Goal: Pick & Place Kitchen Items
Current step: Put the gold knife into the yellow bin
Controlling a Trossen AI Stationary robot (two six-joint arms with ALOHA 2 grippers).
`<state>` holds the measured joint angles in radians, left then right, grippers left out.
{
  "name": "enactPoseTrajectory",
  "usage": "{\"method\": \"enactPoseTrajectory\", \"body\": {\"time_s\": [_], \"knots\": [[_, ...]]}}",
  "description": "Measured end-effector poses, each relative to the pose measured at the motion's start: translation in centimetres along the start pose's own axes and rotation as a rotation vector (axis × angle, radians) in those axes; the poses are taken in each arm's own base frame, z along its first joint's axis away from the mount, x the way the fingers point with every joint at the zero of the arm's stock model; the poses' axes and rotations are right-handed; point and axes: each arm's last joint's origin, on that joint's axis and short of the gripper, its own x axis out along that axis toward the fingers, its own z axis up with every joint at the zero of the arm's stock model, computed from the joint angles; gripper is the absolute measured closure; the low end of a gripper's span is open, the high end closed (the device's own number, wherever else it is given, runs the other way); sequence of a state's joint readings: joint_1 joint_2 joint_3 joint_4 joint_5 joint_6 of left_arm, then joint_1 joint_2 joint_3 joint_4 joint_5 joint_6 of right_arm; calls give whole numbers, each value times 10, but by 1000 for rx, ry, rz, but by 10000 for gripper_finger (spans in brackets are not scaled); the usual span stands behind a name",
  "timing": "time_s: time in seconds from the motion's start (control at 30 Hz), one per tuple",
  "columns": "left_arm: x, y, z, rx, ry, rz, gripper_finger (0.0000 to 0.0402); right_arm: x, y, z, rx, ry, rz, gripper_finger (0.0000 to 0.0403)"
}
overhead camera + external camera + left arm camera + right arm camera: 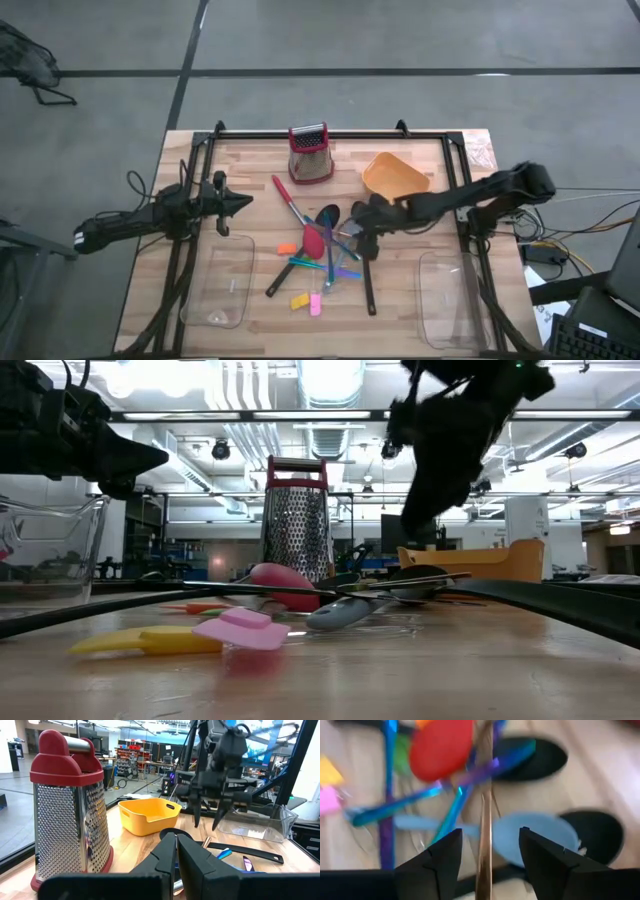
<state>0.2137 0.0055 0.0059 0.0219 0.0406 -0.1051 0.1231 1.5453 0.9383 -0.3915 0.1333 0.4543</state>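
Note:
The kitchen items lie in a loose pile mid-table: a red-headed spoon [313, 240], black spoons [328, 215] [368, 282], blue [335, 262], purple [346, 272] and green [300, 262] sticks. Small orange [287, 248], yellow [298, 300] and pink [316, 303] pieces lie beside them. My right gripper [360, 226] hangs open just above the pile's right side. In its wrist view [487, 845] the fingers stand on either side of a thin copper-coloured stick [485, 815] and above a pale blue spoon head [535, 837]. My left gripper [236, 205] is shut and empty, left of the pile.
A red box grater [310, 153] stands at the far middle and an orange bowl [395, 177] to its right. Clear containers lie near left [220, 280] and near right [450, 300]. A black frame [330, 133] runs around the table.

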Motion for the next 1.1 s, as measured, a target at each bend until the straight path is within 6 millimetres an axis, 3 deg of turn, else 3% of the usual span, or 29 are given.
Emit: {"method": "enactPoseTrajectory", "body": {"time_s": [0.43,0.9,1.1], "knots": [[0,0,0,0,0,0,378,27,31,11,-84,240,-57,226],[0,0,0,0,0,0,378,40,26,-4,-127,254,-176,213],[0,0,0,0,0,0,378,46,21,-16,-128,263,-184,228]]}}
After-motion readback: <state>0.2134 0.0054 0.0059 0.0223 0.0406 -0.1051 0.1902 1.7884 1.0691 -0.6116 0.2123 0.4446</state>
